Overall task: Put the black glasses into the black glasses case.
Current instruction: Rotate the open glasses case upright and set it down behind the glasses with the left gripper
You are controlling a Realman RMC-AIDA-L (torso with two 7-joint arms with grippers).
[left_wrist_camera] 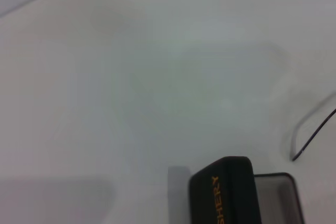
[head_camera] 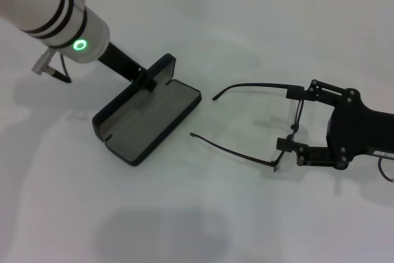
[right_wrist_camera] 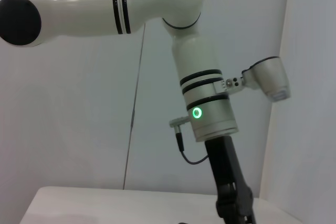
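The black glasses case (head_camera: pixel 151 121) lies open on the white table, grey lining up, lid raised at the back. My left gripper (head_camera: pixel 146 82) is closing on the lid's edge. The left wrist view shows the case's outside with orange lettering (left_wrist_camera: pixel 223 195) and a temple tip of the glasses (left_wrist_camera: pixel 315 132). The black glasses (head_camera: pixel 294 124) are to the right of the case, temple arms pointing toward it. My right gripper (head_camera: pixel 294 121) holds them, one finger at each end of the front frame. I cannot tell whether they touch the table.
The white table (head_camera: pixel 203 214) carries nothing else. A bare gap lies between the case and the temple tips. The right wrist view shows only my left arm (right_wrist_camera: pixel 210 114) against a pale wall.
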